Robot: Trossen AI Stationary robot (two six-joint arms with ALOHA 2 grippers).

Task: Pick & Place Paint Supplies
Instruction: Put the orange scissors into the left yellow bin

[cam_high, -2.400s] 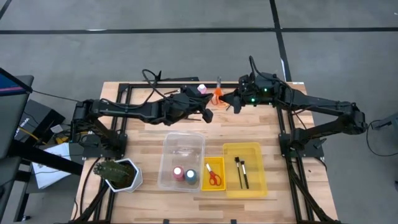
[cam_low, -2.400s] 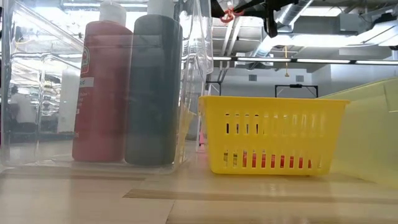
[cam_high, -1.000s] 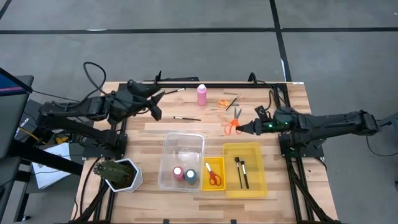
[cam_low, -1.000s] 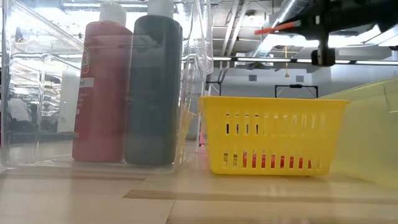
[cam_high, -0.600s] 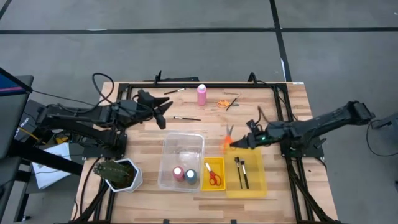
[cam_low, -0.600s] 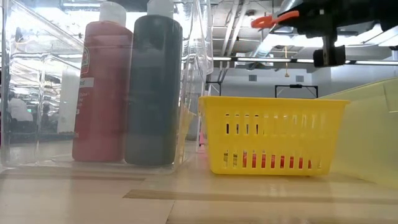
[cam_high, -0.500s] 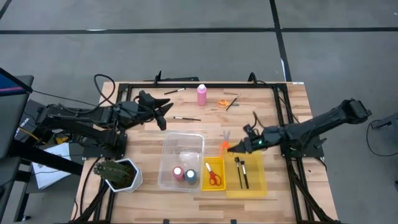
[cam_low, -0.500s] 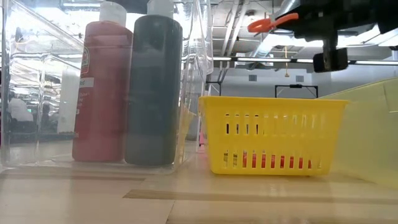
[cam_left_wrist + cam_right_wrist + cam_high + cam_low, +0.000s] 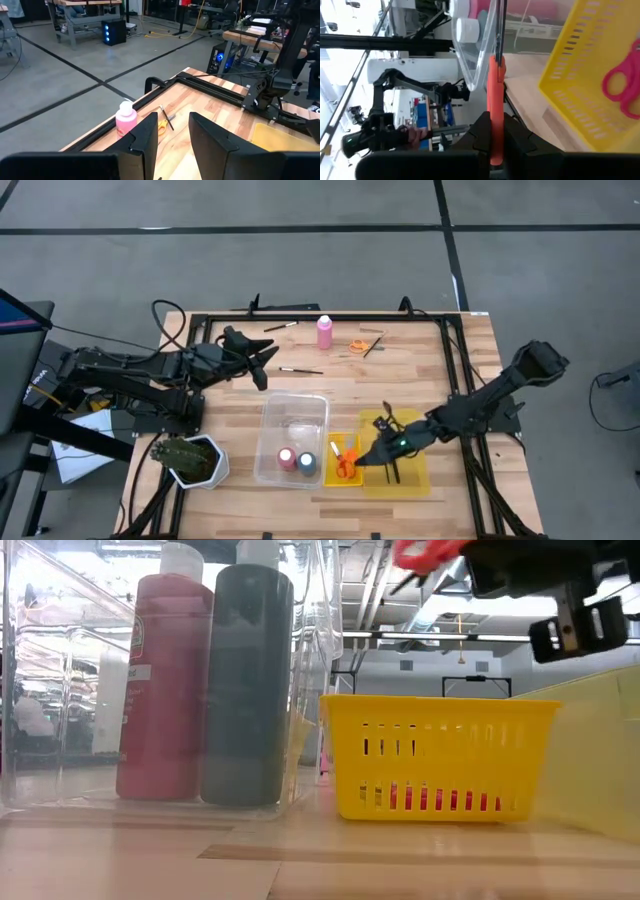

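My right gripper [image 9: 368, 456] is shut on orange-handled scissors [image 9: 495, 100] and hovers over the small yellow basket [image 9: 332, 472], where red-handled scissors [image 9: 620, 85] lie on the bottom. In the low view the held scissors [image 9: 428, 552] sit well above the basket rim [image 9: 440, 703]. My left gripper [image 9: 262, 364] is open above the table's far left part and touches nothing. A pink bottle [image 9: 325, 332], another pair of orange scissors [image 9: 357, 346] and loose brushes [image 9: 300, 370] rest on the far half of the table. My right gripper pinches the scissors' orange handle part [image 9: 494, 131] between its two fingers. It comes slanting down from the table's right side, and the scissors run forward along the fingers. They are lifted clear, above the small yellow basket.
A clear bin [image 9: 292, 412] holds a red bottle [image 9: 287, 459] and a dark blue bottle [image 9: 306, 464], standing upright. The large yellow bin [image 9: 412, 425] right of the basket holds two brushes [image 9: 394, 472]. A potted plant [image 9: 188, 460] stands at the near left corner.
My right gripper has carried the orange scissors from mid-table toward the near edge, tipping down until it hangs over the small yellow basket. It has stayed shut on them throughout. My left gripper has moved leftward.
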